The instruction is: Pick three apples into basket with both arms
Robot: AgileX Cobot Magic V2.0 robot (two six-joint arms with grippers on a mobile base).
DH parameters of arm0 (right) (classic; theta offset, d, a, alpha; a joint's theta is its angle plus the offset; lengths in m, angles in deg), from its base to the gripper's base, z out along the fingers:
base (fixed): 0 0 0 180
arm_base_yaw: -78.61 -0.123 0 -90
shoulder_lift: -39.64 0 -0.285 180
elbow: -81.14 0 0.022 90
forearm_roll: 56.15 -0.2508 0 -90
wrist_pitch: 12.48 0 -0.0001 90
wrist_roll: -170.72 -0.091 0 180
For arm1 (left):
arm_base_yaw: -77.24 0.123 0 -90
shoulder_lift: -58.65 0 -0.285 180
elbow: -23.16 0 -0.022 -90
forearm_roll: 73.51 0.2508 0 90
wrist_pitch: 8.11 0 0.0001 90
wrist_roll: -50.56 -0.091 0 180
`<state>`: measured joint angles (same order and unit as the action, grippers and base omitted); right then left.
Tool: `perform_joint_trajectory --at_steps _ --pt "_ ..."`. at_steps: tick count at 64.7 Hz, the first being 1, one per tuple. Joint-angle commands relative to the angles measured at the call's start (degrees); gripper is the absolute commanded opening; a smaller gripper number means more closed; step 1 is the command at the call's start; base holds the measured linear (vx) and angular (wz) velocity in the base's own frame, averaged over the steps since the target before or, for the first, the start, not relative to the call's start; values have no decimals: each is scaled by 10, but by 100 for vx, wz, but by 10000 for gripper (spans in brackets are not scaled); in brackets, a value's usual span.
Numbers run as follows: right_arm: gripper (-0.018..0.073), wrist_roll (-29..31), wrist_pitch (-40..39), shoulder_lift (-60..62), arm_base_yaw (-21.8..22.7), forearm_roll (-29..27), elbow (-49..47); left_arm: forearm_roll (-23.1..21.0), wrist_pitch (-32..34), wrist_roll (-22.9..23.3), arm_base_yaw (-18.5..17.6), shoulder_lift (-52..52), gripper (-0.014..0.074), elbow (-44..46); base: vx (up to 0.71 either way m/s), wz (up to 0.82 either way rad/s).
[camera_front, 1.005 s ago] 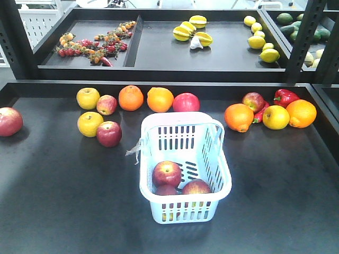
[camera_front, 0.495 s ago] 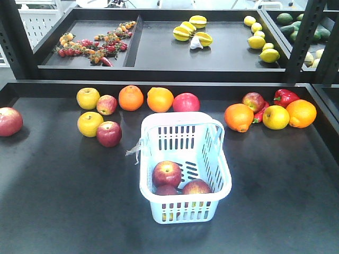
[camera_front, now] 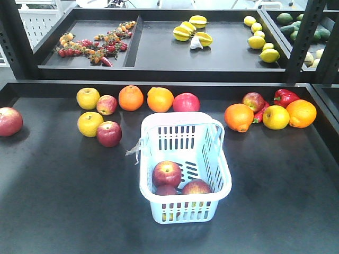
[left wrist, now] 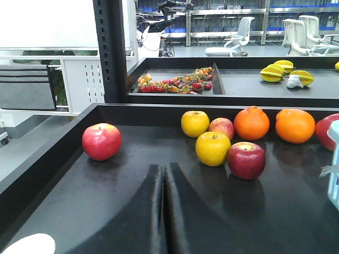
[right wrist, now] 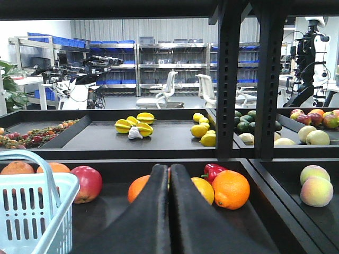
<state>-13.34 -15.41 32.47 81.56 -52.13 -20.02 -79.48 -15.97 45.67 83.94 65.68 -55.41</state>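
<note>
The pale blue basket (camera_front: 183, 117) stands mid-table and holds three red apples: one at the left (camera_front: 166, 173), one at the right (camera_front: 196, 187) and one partly hidden under them (camera_front: 166, 190). Neither arm shows in the front view. In the left wrist view my left gripper (left wrist: 163, 166) is shut and empty, low over the bare table, well short of a red apple (left wrist: 246, 160) and another at the far left (left wrist: 101, 141). In the right wrist view my right gripper (right wrist: 169, 168) is also shut on nothing, to the right of the basket (right wrist: 37, 180).
Loose fruit lies behind the basket: yellow apples (camera_front: 90, 124), red apples (camera_front: 108, 133), oranges (camera_front: 131, 98) on the left; oranges (camera_front: 239, 117), a red pepper (camera_front: 285, 96) and a yellow apple (camera_front: 276, 117) on the right. A lone red apple (camera_front: 9, 121) sits far left. A raised shelf (camera_front: 159, 53) holds more produce.
</note>
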Motion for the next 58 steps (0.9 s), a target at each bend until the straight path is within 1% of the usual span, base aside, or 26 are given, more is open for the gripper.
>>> perform_joint_trajectory --at_steps 1,58 --pt "-4 1 -43 6 4 3 9 -6 41 -1 1 -8 -6 -13 0 0" --pt "-4 1 -43 6 4 3 9 -6 41 -1 1 -8 -6 -13 0 0"
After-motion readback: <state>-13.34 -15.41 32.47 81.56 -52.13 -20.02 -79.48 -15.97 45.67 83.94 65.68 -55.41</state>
